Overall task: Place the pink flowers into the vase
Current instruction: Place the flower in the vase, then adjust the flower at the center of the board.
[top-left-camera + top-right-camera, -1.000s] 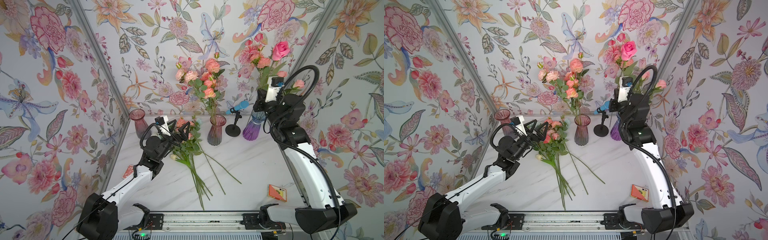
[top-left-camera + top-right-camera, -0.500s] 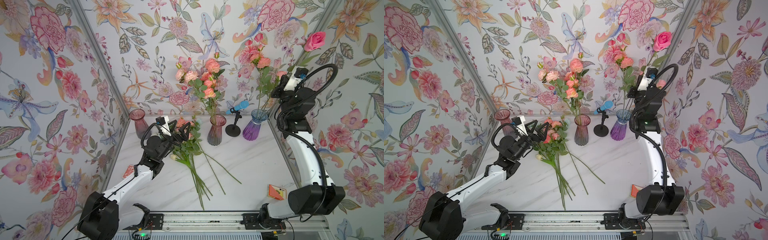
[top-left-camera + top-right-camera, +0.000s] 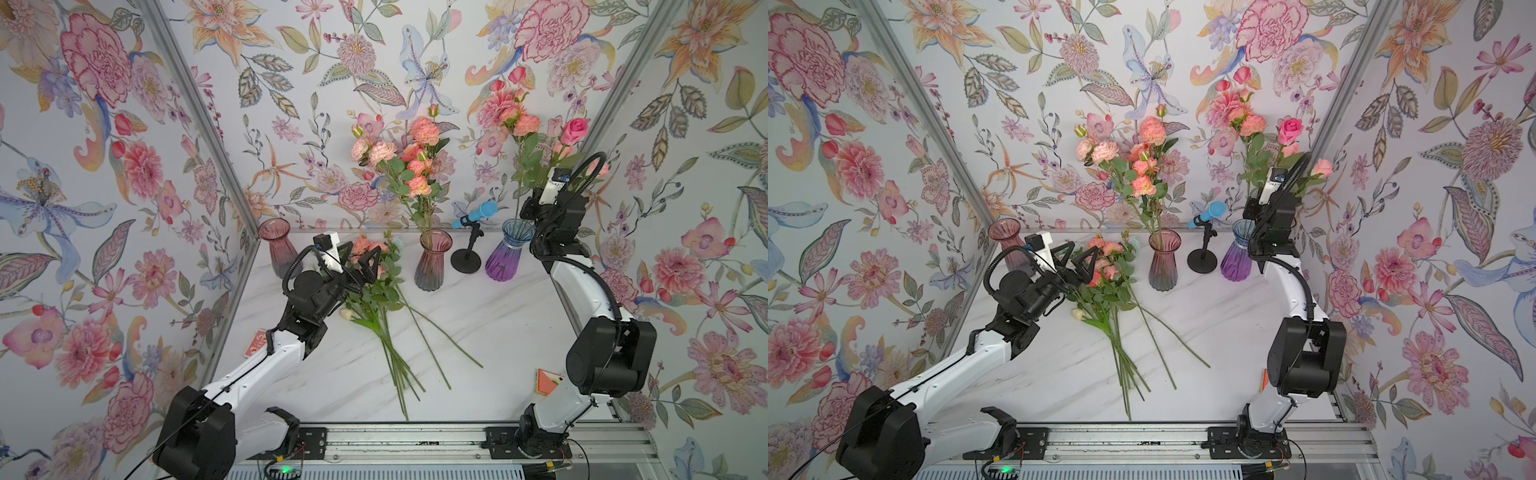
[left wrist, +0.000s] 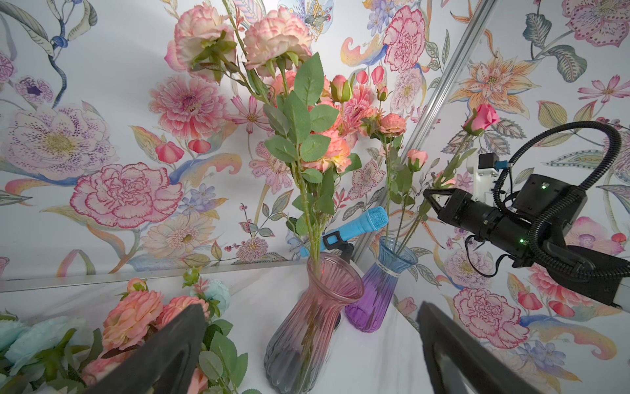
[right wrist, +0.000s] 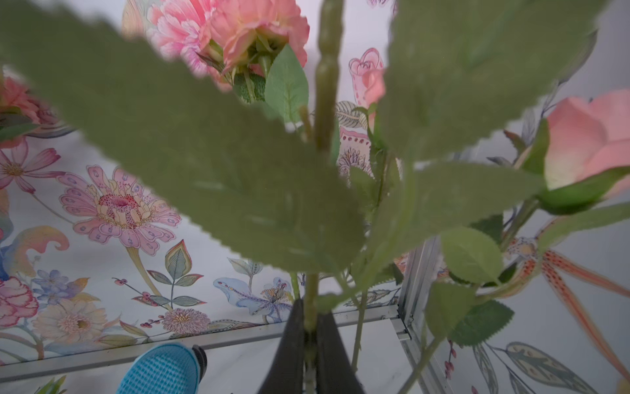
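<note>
- right claw (image 5: 309, 317) is pinched narrow on the stem of a pink rose (image 3: 575, 131), roughly midway down it, so that arm is busy
- the rose stands close to upright, leaning a bit toward the right wall: bloom up top, foot pointing down at the purple vase (image 3: 508, 257), which sits just below the claw
- in the left wrist view the foot looks like it's already in the vase mouth next to a couple of salmon stems, but I can't tell how deep
- my guess for that arm: let go and back straight out, since leaves are crowded all round the claw in its own wrist view
- left claw (image 3: 359, 257) is spread wide with nothing in it, hovering just over the bloom end of the rest of the pink flowers (image 3: 380, 299)
- that bunch lies flat on the desk (image 3: 478, 316), blooms at the back and stems fanning toward the front edge, so the long axis runs back to front
- the left claw is at the head end, not over the bare stems
- left arm is clearly nearer the pile, and the right arm is well apart from it
- heads up: pale blue blooms (image 4: 214, 291) are mixed in beside the pile, and those aren't wanted
- the middle vase (image 3: 432, 266) already holds a bunch and stands between the pile and the purple vase
</note>
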